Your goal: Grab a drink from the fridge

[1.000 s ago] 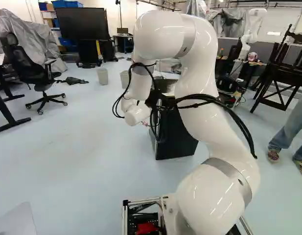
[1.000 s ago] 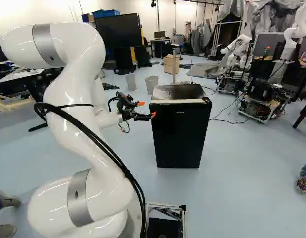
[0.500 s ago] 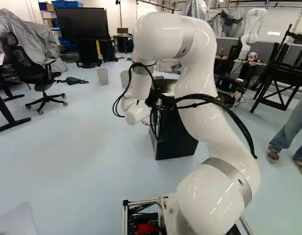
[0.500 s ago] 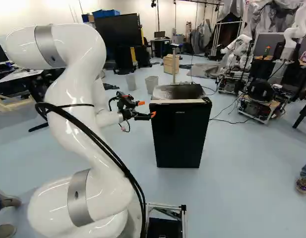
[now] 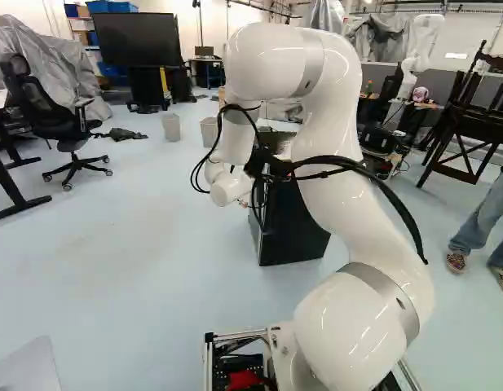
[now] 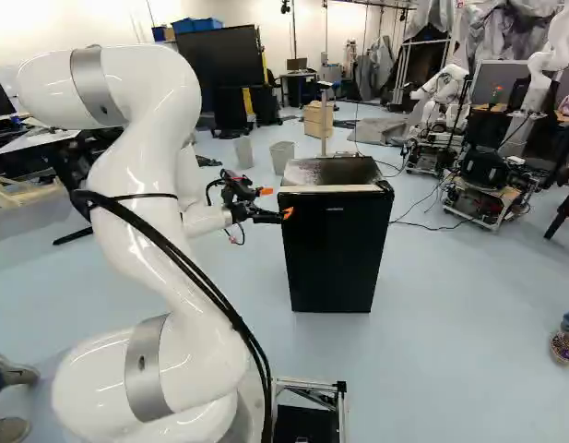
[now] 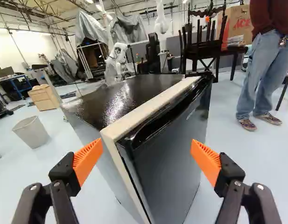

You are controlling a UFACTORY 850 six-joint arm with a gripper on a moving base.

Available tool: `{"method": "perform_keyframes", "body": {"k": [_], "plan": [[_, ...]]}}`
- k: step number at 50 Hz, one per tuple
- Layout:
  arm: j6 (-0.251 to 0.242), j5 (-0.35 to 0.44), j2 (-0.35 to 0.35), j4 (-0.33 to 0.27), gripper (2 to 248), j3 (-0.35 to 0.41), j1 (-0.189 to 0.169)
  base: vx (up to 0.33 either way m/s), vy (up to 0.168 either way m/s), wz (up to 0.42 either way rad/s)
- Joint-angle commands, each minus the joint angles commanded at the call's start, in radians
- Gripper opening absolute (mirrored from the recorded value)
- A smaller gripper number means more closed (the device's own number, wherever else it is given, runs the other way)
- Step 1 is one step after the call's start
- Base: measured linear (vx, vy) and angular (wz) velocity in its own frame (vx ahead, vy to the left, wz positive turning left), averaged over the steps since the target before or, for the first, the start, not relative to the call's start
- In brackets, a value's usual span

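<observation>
Working from the left of the scene, I've got a black office chair (image 5: 51, 110) beside a desk, and a big dark screen (image 5: 139, 39) farther back. Right of those, well beyond the arm, two light waste bins (image 5: 171, 126) stand on the floor.

My white arm (image 6: 141, 212) rises near me and reaches ahead, bringing the tool (image 6: 277, 202) up by the upper left of the fridge. I read the tool as open: its orange pads (image 7: 87, 161) stand wide apart, with the fridge's near top corner ahead of the gap between them. I can't tell from here whether a fingertip is touching the fridge.

The black fridge (image 6: 335, 245) stands upright on the floor, its door facing my base and looking shut, with a pale strip along the top front edge. Behind it sits a wooden box (image 6: 317, 120). Far right, I see another robot (image 6: 443, 88), then dark wooden chairs (image 5: 471, 106) stacked together.
</observation>
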Motion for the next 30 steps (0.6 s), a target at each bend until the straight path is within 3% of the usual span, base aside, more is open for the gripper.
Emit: {"method": "perform_keyframes", "body": {"k": [30], "plan": [[0.0,0.0,-0.07,0.0,247,-0.024,-0.025,0.0,0.0,0.0]]}}
